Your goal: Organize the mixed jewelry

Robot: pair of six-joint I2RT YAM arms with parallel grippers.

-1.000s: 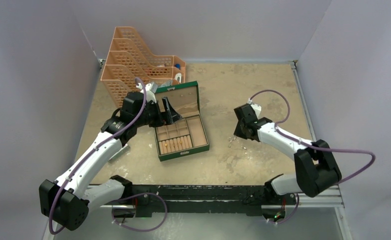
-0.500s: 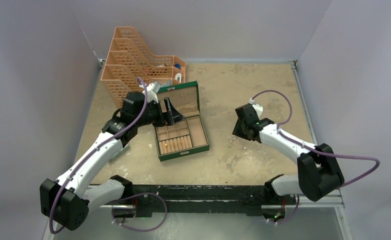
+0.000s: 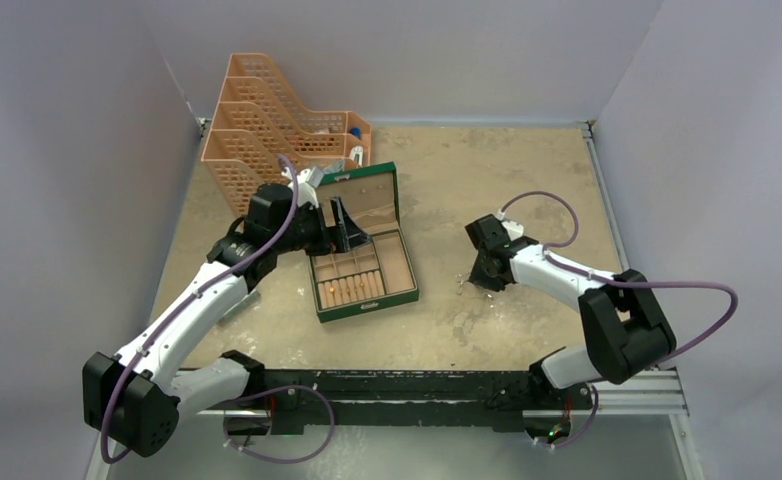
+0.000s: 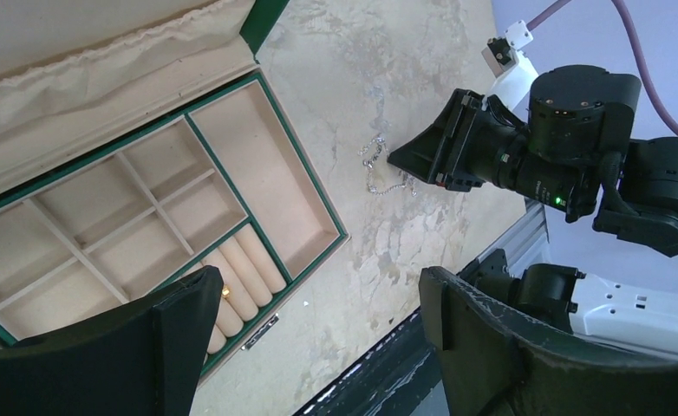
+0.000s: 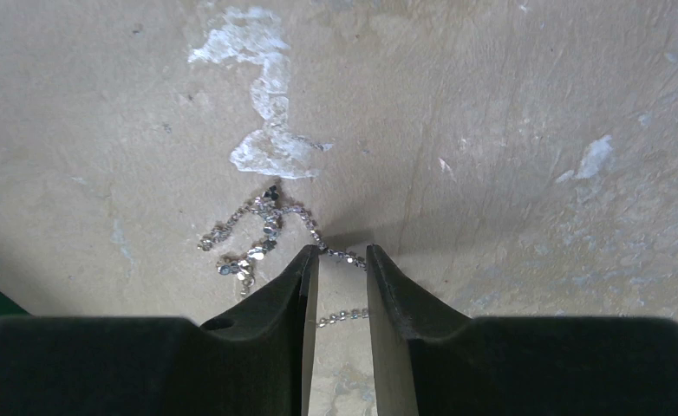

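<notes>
Two risks stand out, taken from the left. The left gripper (image 4: 318,286), jaws spread wide and holding nothing, hangs over the far left part of the green box (image 3: 363,303), close to its raised lid (image 3: 377,190). A careless swing could, I judge, knock the lid shut or shove the box. That could jolt the gold rings (image 3: 345,289) sitting in the rolls at the box's near end.

To the right of the box, well apart from it on the table (image 3: 527,180), lies the silver chain (image 5: 262,230) in a loose tangle. The right gripper (image 5: 342,260) has its jaws narrowly parted, with the chain crossing the gap between them; nothing is pinched. The likely failure is a close that catches only a thin bit of chain or scrapes past it. The chain would then slip out or snag on lifting.

The left arm (image 3: 197,300) stretches up from its base along the left of the box, its wrist turned in over the box. The right arm (image 3: 557,275) lies folded low, forearm pointing toward the box, fingers angled down close to the tabletop.
</notes>
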